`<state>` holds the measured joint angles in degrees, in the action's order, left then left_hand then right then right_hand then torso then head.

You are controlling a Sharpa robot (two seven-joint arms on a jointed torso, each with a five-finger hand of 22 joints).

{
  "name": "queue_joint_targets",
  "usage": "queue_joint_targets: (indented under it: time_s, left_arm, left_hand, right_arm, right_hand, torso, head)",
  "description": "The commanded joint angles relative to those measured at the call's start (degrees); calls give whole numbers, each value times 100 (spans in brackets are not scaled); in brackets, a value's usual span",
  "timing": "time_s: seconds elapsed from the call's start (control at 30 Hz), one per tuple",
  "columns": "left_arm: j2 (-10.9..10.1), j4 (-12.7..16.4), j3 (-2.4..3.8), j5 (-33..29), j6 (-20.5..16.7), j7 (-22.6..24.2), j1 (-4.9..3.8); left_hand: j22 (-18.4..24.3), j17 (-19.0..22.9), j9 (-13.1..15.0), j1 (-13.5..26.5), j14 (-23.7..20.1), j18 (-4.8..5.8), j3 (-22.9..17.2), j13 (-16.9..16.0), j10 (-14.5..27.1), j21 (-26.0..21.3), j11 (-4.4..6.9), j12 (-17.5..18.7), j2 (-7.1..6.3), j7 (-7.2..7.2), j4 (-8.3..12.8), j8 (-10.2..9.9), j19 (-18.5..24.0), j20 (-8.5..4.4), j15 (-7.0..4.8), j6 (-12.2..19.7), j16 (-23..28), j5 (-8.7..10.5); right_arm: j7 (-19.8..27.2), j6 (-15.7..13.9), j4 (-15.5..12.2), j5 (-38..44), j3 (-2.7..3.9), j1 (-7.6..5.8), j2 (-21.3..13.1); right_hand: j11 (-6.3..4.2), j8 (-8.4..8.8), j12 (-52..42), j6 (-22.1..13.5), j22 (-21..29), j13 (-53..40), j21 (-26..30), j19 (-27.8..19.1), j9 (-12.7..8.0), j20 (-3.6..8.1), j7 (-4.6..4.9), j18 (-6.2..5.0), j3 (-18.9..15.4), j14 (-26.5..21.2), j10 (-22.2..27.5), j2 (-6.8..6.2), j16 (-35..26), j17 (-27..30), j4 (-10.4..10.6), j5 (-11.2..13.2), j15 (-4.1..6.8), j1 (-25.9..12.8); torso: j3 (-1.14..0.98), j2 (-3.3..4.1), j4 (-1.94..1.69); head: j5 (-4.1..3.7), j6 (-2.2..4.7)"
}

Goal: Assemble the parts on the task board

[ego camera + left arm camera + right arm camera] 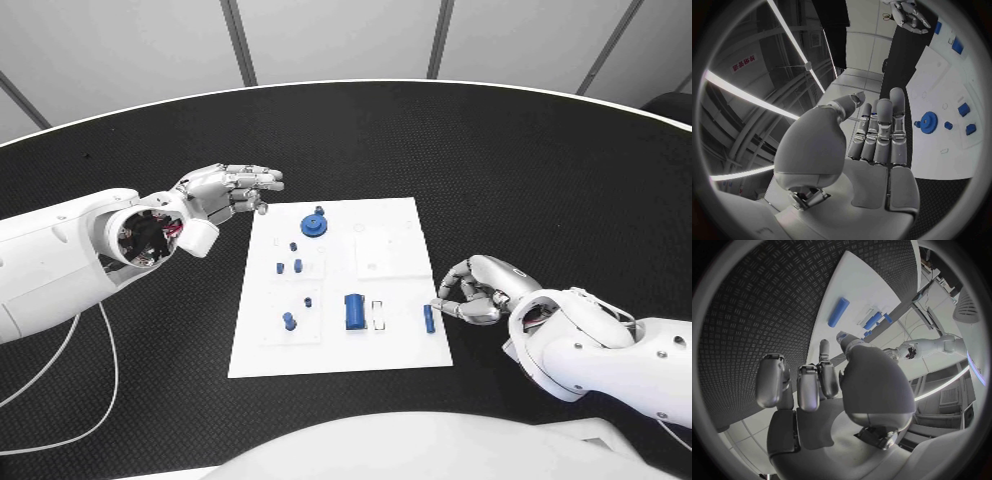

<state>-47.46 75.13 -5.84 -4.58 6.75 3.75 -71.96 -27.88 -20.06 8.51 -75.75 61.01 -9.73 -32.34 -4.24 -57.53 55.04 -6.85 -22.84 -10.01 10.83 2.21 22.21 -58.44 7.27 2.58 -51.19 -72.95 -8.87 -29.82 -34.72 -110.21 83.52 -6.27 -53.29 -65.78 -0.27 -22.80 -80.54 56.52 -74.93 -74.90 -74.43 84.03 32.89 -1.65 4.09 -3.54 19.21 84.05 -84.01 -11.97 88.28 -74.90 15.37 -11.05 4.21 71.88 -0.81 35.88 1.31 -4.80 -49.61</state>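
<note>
Right hand (476, 290) fingers curl empty beside the task board (389, 350) edge — left hand (224, 192) fingers loosely apart, empty

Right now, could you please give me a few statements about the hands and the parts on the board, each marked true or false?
1. The left hand holds a blue part. False: it holds nothing and sits beside the task board's far left corner.
2. The blue gear lies on the board near its far edge. True.
3. The right hand is over the middle of the board. False: it is at the board's right edge, close to the slim blue pin.
4. The blue block lies on the board's near half. True.
5. The gear is stacked on the block. False: they lie well apart.
</note>
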Motion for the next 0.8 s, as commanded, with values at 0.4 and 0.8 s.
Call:
queue_joint_targets:
  time_s: [0.4,0.8]
  left_arm:
    - [4,-9,0,0,21,-25,1]
    - [-11,-17,0,1,35,-43,1]
  left_hand:
    - [6,6,-6,-8,-56,-90,14,-1,31,-38,-15,32,43,4,-3,-36,-27,31,-2,11,-18,-18]
    - [11,10,-8,-11,-58,-89,22,-1,33,-44,-15,33,38,3,-9,-36,-29,31,-2,11,-21,-17]
  right_arm:
    - [-74,229,84,9,-7,25,218]
    - [-150,322,86,9,-11,44,220]
  right_hand:
    - [-26,73,33,162,-1020,-836,43,243,75,-12,-23,50,-454,494,-177,-41,-27,-998,121,-459,6,-469]
    - [-43,43,21,225,-1031,-847,19,252,115,-4,-47,55,-556,500,-185,-27,-17,-1026,121,-534,17,-521]
  torso:
    - [24,-3,-9]
    - [21,-9,-7]
  head:
    - [6,-23]
    - [32,-26]
